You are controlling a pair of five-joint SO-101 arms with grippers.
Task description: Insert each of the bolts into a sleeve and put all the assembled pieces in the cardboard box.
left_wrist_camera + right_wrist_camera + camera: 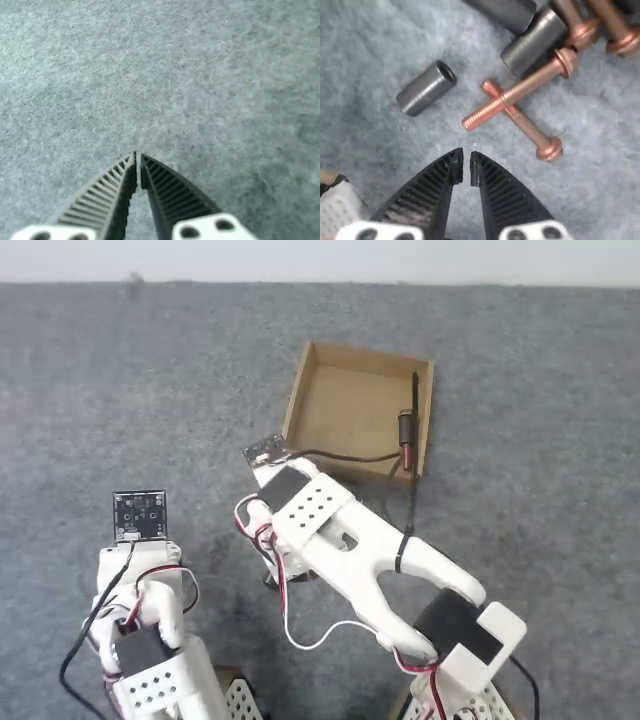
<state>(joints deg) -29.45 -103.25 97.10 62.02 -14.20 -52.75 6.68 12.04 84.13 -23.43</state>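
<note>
Two copper bolts lie crossed on the grey carpet: one (520,87) rests over the other (530,132). My right gripper (465,167) hangs just short of their threaded ends, shut with nothing in it. A loose dark sleeve (426,87) lies on its side beside the bolts. Two more sleeves (532,42) (505,10) and further bolts (580,27) are heaped farther out. My left gripper (138,162) is shut and empty over bare carpet. The cardboard box (300,400) stands open beyond the right arm (340,540).
A black cable crosses the box's right wall. The left arm (145,620) sits at the near left, its camera board (140,515) facing up. Grey carpet (120,390) stretches to the left and far side.
</note>
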